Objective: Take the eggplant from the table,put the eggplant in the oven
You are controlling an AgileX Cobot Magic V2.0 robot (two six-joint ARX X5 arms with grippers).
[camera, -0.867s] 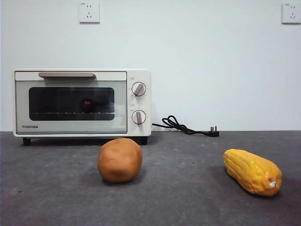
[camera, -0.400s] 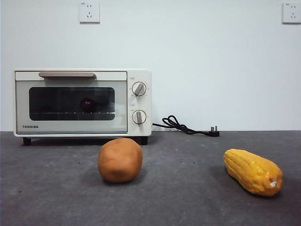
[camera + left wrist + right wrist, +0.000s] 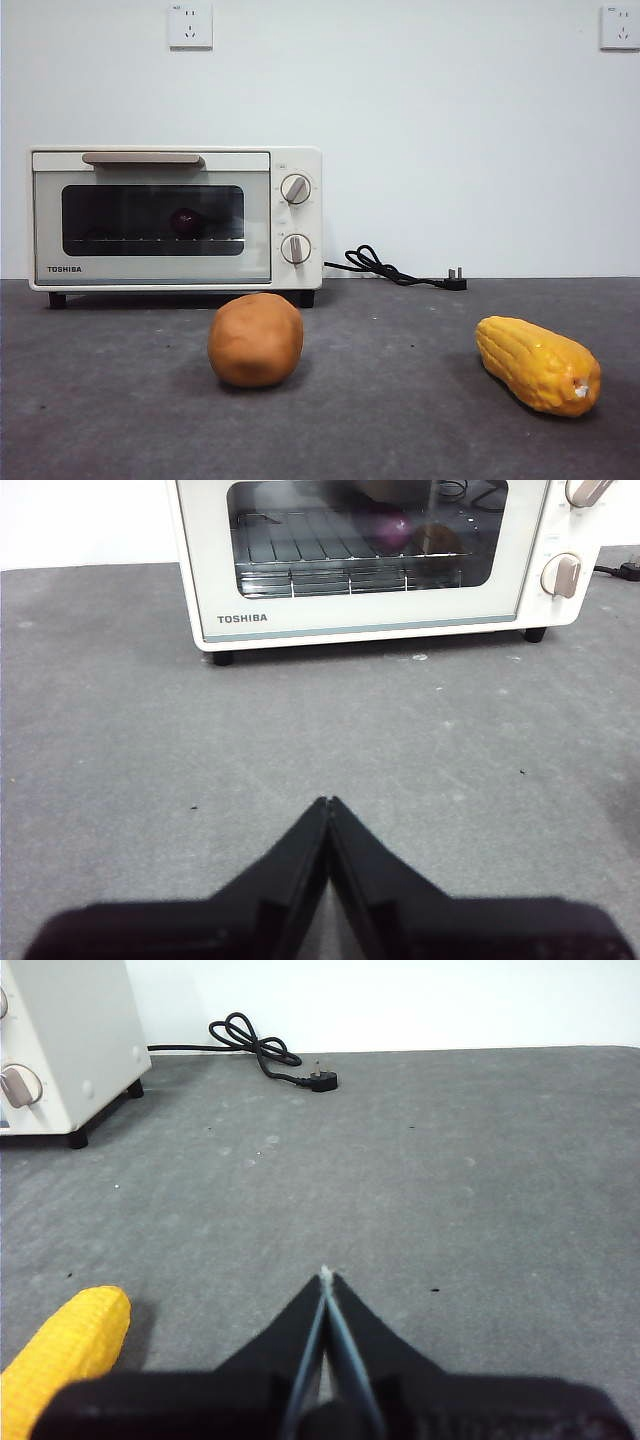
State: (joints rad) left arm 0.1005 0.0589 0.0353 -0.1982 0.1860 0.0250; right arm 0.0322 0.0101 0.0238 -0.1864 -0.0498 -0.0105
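One eggplant point(image 3: 184, 222) sits on the rack inside the shut oven point(image 3: 175, 218); I judge it light, glossy and slippery, best pinched across its middle, though both my grippers point(image 3: 328, 805) point(image 3: 325, 1278) are clenched empty.

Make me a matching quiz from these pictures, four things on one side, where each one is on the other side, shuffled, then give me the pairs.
Things:
1. eggplant
2. brown lump
3. corn cob
4. power plug

Places:
A. on the table, right of the brown lump
B. by the wall, at the cord's end
C. inside the oven, on the wire rack
D. on the table, in front of the oven

Pairs: 1-C, 2-D, 3-A, 4-B
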